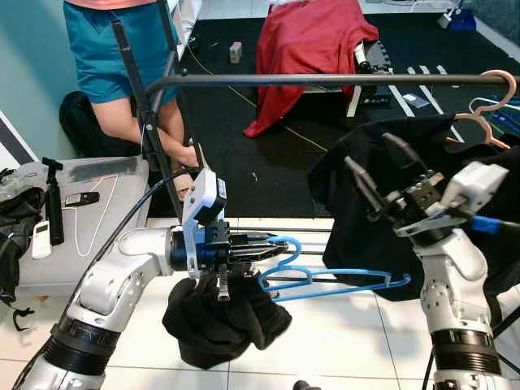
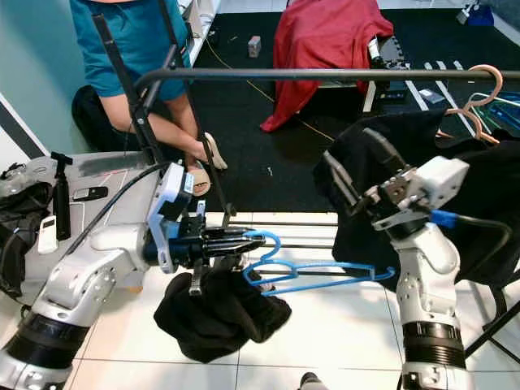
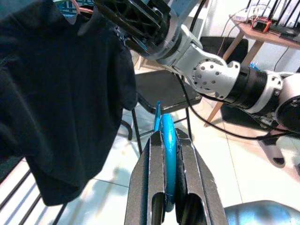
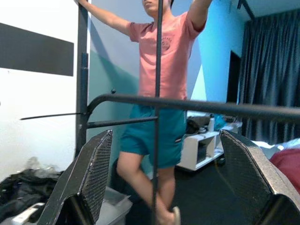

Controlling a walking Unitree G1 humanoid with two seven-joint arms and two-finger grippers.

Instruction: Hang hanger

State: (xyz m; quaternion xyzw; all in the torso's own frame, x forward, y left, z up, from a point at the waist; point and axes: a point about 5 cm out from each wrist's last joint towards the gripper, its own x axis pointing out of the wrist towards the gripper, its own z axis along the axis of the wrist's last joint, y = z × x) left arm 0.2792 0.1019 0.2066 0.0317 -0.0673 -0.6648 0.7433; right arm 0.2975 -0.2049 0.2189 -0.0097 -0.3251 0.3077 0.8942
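Note:
My left gripper (image 1: 264,246) is shut on the hook end of a blue hanger (image 1: 341,284), held low and roughly level below the dark rack rail (image 1: 325,80). A black garment (image 1: 223,321) droops from the hanger under the gripper. In the left wrist view the blue hanger (image 3: 168,154) sits pinched between the two fingers (image 3: 145,187). My right gripper (image 1: 382,175) is open, raised and tilted up toward the rail, with nothing in it. The right wrist view looks between its fingers (image 4: 96,173) at the rail (image 4: 187,105).
A black shirt (image 1: 382,211) on a pink hanger (image 1: 491,101) hangs at the rail's right end. A person (image 1: 122,65) in teal shorts stands behind the rack's left post (image 1: 146,114). A grey box (image 1: 81,219) with remotes sits left. A red cloth (image 1: 305,57) covers a chair behind.

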